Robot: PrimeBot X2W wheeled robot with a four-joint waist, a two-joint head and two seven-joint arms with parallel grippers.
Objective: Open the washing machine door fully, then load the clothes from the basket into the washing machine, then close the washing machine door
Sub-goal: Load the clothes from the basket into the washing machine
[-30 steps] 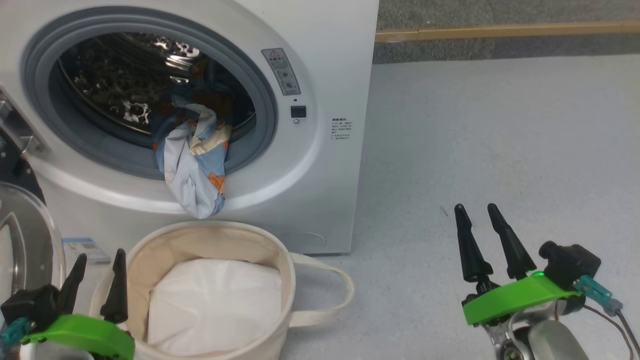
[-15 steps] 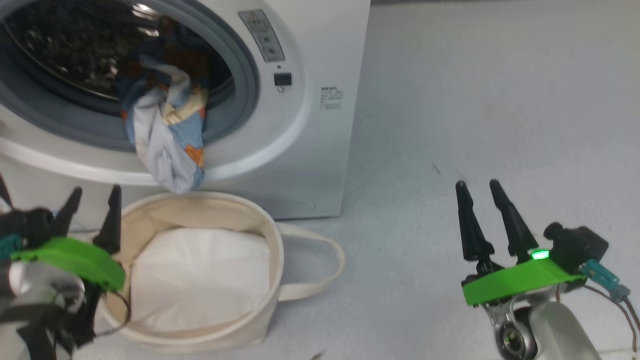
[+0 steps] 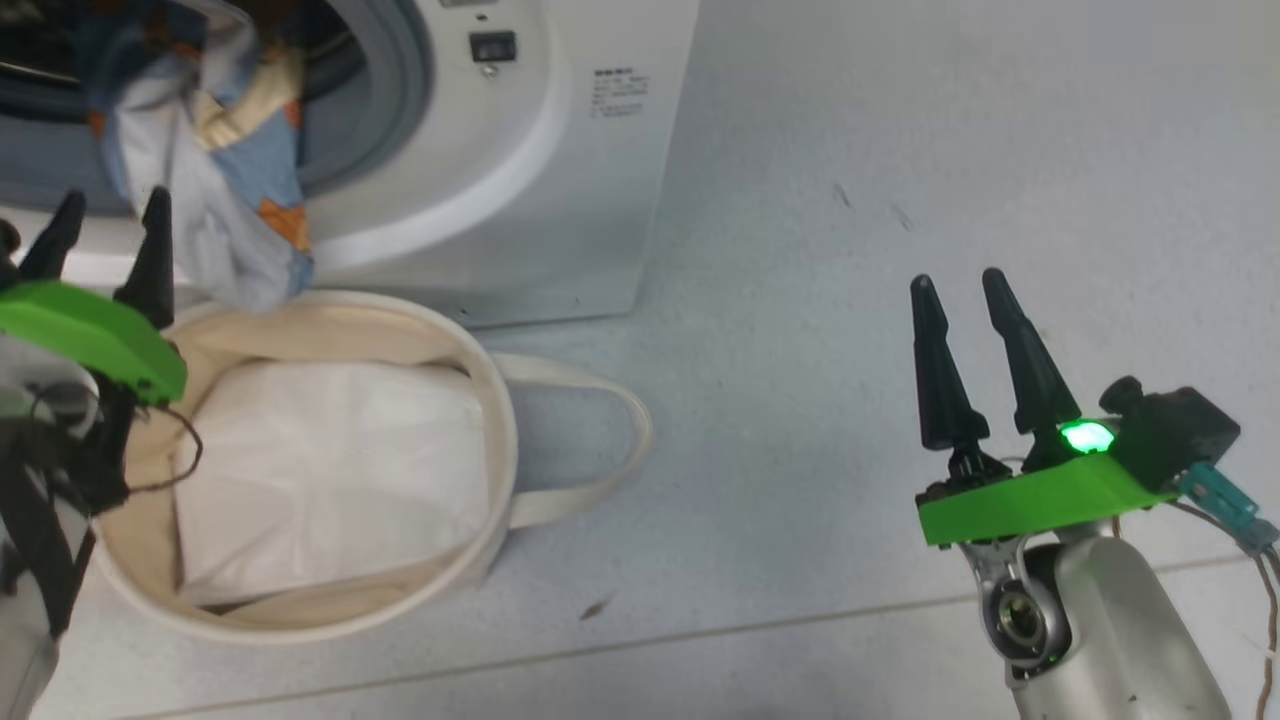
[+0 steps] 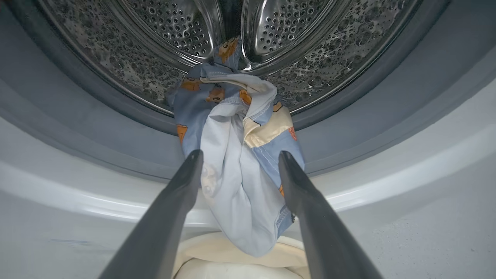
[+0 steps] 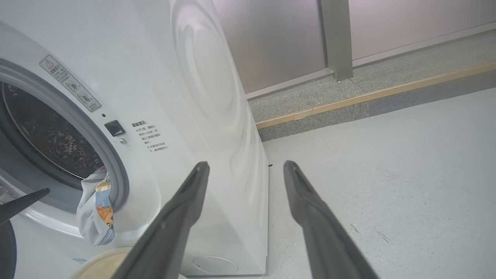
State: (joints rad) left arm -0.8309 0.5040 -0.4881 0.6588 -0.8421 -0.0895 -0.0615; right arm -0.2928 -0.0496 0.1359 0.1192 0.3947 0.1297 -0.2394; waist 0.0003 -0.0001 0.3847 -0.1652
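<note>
- Glossy, perforated steel drum beyond the left hand.
- Matt grey rubber ring around it.
- Soft cloth clothes ahead of its fingers.
- Matt cream canvas basket below.
- Smooth, glossy white washing machine shell left of the right hand.

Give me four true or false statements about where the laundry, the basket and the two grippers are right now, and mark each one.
1. The clothes hang out of the washing machine opening, down over its front rim. True.
2. The right gripper is shut on a garment. False: it is open and holds nothing, out over the floor.
3. The left gripper is open, and in the left wrist view its fingers stand on either side of the hanging clothes. True.
4. The basket lies tipped over on its side. False: it stands upright in front of the washing machine, with a white sheet in it.
</note>
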